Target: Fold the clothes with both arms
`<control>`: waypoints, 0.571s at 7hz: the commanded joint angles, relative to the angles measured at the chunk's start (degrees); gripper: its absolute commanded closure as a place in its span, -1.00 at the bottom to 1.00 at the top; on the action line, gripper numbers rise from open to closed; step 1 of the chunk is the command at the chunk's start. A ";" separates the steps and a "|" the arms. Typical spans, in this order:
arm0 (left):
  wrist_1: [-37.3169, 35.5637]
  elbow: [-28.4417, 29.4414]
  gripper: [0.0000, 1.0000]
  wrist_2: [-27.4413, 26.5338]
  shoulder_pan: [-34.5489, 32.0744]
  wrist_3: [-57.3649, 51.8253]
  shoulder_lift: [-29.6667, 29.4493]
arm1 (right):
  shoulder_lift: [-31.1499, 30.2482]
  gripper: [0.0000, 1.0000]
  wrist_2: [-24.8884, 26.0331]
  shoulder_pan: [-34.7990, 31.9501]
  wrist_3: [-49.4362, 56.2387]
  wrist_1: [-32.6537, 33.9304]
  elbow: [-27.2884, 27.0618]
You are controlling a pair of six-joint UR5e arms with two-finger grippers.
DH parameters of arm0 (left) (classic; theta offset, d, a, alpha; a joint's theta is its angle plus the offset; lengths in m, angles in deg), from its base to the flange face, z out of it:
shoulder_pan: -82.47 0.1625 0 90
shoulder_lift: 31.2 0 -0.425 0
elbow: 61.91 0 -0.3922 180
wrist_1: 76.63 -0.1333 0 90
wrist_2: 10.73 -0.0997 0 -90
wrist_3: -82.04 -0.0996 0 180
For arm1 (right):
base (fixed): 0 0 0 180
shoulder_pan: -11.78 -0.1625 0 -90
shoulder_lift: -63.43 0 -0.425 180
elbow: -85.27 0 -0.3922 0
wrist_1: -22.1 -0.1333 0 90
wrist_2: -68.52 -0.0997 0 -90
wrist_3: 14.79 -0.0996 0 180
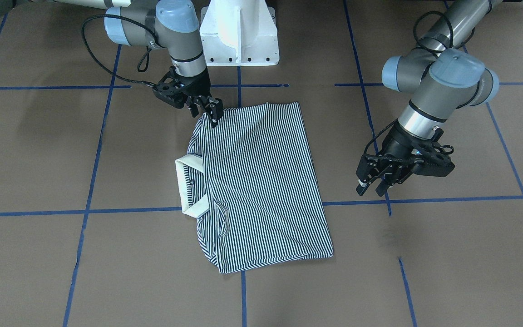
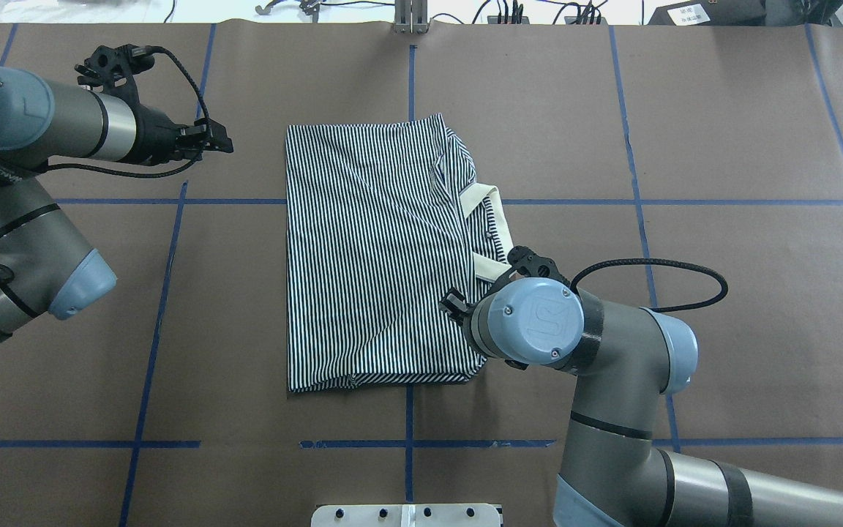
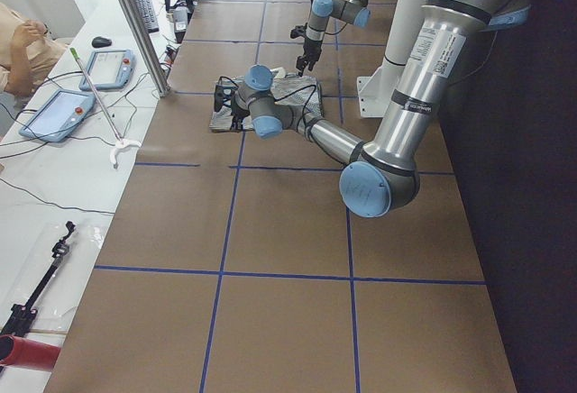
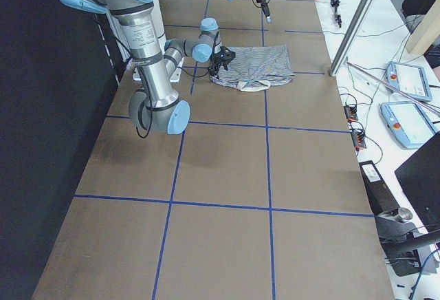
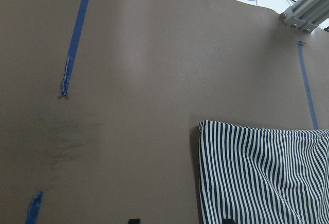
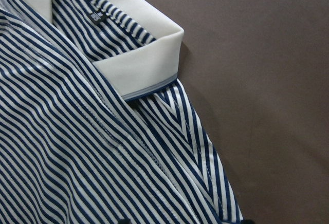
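The striped polo shirt [image 1: 261, 181] lies folded into a rectangle on the brown table; it also shows in the overhead view [image 2: 370, 249]. Its cream collar [image 1: 186, 181] sticks out on the robot's right side, close up in the right wrist view [image 6: 139, 64]. My right gripper [image 1: 210, 113] is open, low over the shirt's near corner beside the collar, the fabric filling its wrist view. In the overhead view its wrist hides the fingers. My left gripper [image 1: 375, 184] is open and empty, above bare table off the shirt's other side; its wrist view shows the shirt's far corner [image 5: 262, 172].
The white pedestal base [image 1: 239, 36] stands at the robot's edge of the table. Blue tape lines [image 2: 407, 443] grid the brown surface. A bench with tablets [image 3: 63, 114] and an aluminium post [image 3: 135, 23] lie beyond the far edge.
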 commanded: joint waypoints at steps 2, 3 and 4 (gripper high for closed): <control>0.00 -0.42 -0.24 -0.06 -0.04 0.07 0.09 | -0.88 -0.44 0.17 1.80 -1.39 -1.62 1.57; 0.00 -0.51 -0.24 -0.06 -0.04 0.07 0.09 | -0.80 -0.37 0.26 1.80 -1.39 -1.62 1.75; 0.00 -1.38 -0.24 -0.06 -0.04 0.07 1.31 | -0.71 -0.32 0.26 1.37 -1.39 -1.54 1.84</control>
